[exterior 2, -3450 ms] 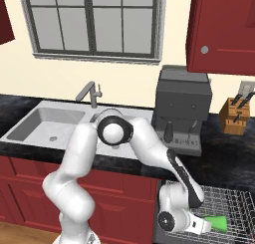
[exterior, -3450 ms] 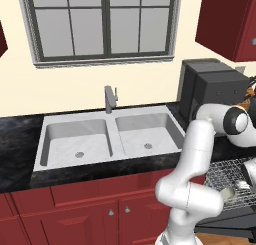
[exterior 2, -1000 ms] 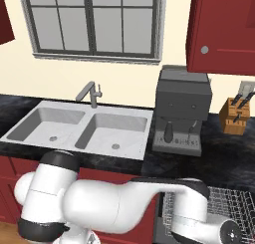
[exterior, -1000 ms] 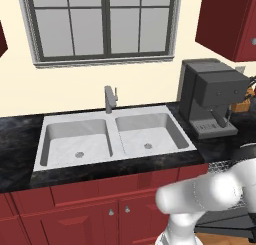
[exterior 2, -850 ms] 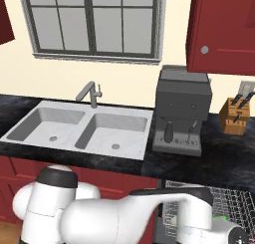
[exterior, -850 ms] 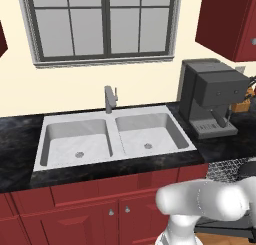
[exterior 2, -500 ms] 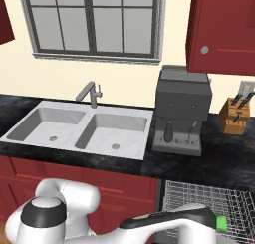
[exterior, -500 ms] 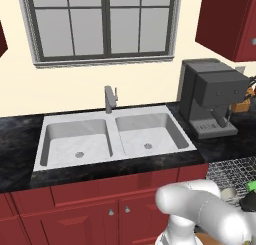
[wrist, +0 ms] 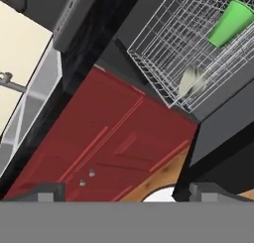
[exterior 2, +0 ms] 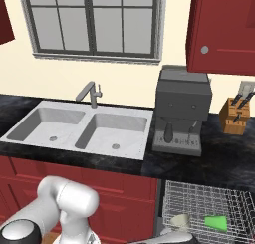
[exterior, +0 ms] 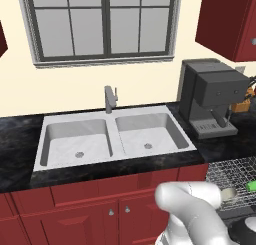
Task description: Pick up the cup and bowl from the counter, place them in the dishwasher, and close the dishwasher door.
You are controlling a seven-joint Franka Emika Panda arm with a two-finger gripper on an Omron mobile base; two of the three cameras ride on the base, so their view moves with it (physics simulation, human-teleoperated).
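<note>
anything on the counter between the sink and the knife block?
Yes, in the right base view: the coffee machine stands on the counter between the sink and the knife block.

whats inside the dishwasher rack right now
The wire rack holds a green cup lying on its side and a pale bowl beside it. The rack's far right end is cut off by the picture's edge.

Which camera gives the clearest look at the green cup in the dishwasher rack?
The hand view: the green cup lies whole on its side in the wire rack, near the pale bowl. The right base view shows it smaller at the lower edge; the left base view catches a cropped green sliver.
</note>
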